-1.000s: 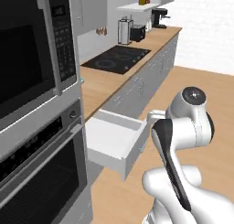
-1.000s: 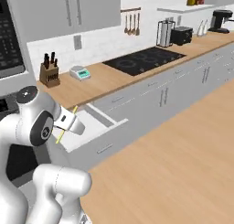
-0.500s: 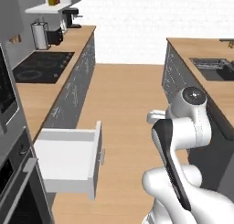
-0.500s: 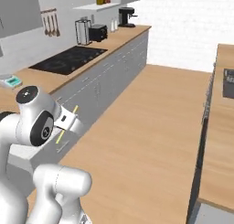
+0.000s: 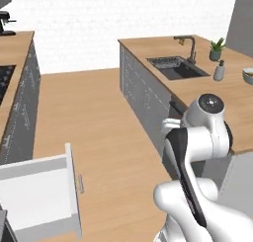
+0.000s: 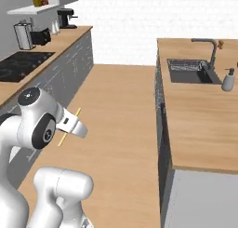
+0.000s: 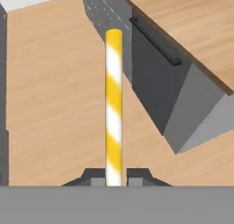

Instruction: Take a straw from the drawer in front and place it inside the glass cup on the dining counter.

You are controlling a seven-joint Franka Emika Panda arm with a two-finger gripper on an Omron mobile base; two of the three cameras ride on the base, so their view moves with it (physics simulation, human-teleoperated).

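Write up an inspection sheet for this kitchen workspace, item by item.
Surface: large light wooden-topped island with grey sides, mostly bare near the robot.
Job's things: thin yellow-and-white striped straw, held; light-grey drawer with white inside, open; glass cup: not identifiable.
Clutter: dark sink with tall faucet, grey soap bottle, small potted plant.
Hand: shut on the straw.
Cables: nothing seen.
Surroundings: wooden floor, black cooktop, white brick wall.

No text, label, brand, number or sign is legible anywhere on the counters, cabinets, appliances or robot in these views.
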